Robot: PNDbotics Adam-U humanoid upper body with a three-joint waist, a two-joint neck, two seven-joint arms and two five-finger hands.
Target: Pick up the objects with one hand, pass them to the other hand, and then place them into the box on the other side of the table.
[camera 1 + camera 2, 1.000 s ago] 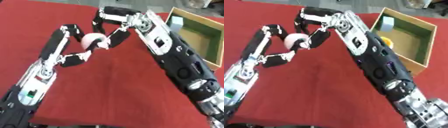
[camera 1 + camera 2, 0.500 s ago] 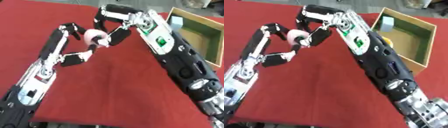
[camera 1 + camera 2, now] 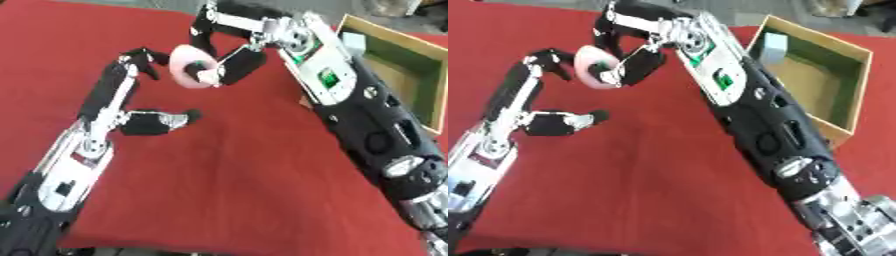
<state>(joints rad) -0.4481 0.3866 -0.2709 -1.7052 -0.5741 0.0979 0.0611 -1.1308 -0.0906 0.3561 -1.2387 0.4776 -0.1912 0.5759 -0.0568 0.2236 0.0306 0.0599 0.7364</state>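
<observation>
A round pink object point(image 3: 184, 70) with a dark green spot is held above the red tablecloth, my right hand point(image 3: 234, 64) curled round it from the right and above. My left hand point(image 3: 111, 99) stands just left of it. Its fingers point(image 3: 140, 56) reach up beside the object's left edge, and its thumb point(image 3: 166, 121) points away, low and apart from the object. The open cardboard box point(image 3: 861, 90) with green inner walls stands at the table's right side, behind my right arm.
A pale grey block point(image 3: 773, 43) lies in the box's far corner. My right forearm point(image 3: 754, 115) crosses the table diagonally from the lower right. Red cloth point(image 3: 219, 190) covers the table.
The pink object has moved up and right with my right hand. My left hand has let go of it: its thumb has dropped away and the fingers have opened.
</observation>
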